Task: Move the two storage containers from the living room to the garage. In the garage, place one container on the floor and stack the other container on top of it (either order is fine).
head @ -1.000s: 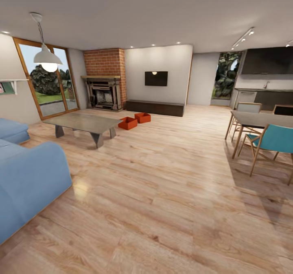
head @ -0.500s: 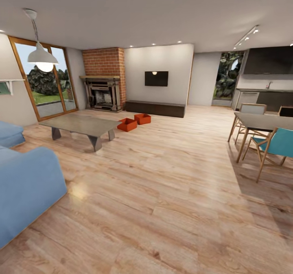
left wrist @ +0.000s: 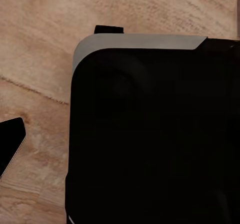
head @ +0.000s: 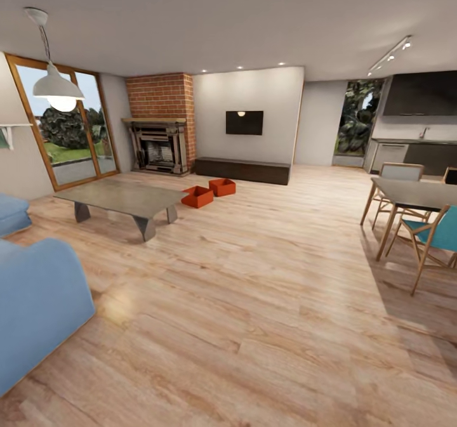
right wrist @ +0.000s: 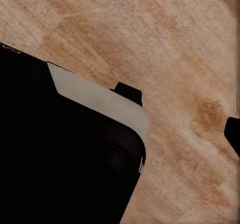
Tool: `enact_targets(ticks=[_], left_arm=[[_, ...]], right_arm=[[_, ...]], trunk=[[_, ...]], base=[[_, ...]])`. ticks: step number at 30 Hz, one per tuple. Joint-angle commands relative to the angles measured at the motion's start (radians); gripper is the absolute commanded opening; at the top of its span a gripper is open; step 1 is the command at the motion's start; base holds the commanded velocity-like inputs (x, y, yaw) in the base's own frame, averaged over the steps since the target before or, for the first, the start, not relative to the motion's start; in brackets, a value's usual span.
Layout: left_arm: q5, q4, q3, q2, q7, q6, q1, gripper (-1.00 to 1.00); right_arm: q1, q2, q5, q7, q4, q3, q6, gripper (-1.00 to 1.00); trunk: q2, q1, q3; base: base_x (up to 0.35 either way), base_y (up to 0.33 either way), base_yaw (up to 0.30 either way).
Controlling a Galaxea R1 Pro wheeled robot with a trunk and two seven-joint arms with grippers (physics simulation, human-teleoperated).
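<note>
Two orange-red storage containers stand on the light wood-plank floor of the living room, far ahead in the head view. The nearer container sits beside the end of the coffee table, and the other container is just behind it, toward the long dark low cabinet. In the left wrist view one dark fingertip shows over wood planks beside the robot's black base. The right wrist view has a dark fingertip at its edge, next to the black base. Neither view shows how the jaws stand.
A grey coffee table stands left of the containers, and a blue sofa is near left. A dining table with chairs stands at the right. Brick fireplace and glass doors line the far left. Open wood floor lies ahead.
The whole head view has shifted as the robot rolls forward: the sofa and the dining chairs slide toward the picture's edges. The containers have not moved on the floor.
</note>
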Motion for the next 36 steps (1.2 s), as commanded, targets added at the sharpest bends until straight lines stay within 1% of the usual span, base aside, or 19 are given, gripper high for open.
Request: enact_targets(ticks=[1,21,30,36], left_arm=[[0.009,-0.001,0.0,0.0,0.0,-0.001,0.0,1.0],[0.009,-0.001,0.0,0.0,0.0,-0.001,0.0,1.0],[0.009,-0.001,0.0,0.0,0.0,-0.001,0.0,1.0],[0.009,-0.001,0.0,0.0,0.0,-0.001,0.0,1.0]], right_arm=[[-0.001,0.001,-0.009,0.0,0.003,0.008,-0.005,1.0],[-0.001,0.001,-0.012,0.0,0.003,0.008,-0.005,1.0],[-0.001,0.001,-0.015,0.0,0.003,0.008,-0.004,1.0],[-0.001,0.001,-0.015,0.0,0.003,0.008,-0.005,1.0]], trunk=[[0.0,0.001,-0.001],[0.0,0.001,-0.001],[0.0,0.001,-0.001],[0.0,0.001,-0.001]], base=[[0.322,0.0,0.0],[0.322,0.0,0.0],[0.322,0.0,-0.175],[0.322,0.0,-0.076]])
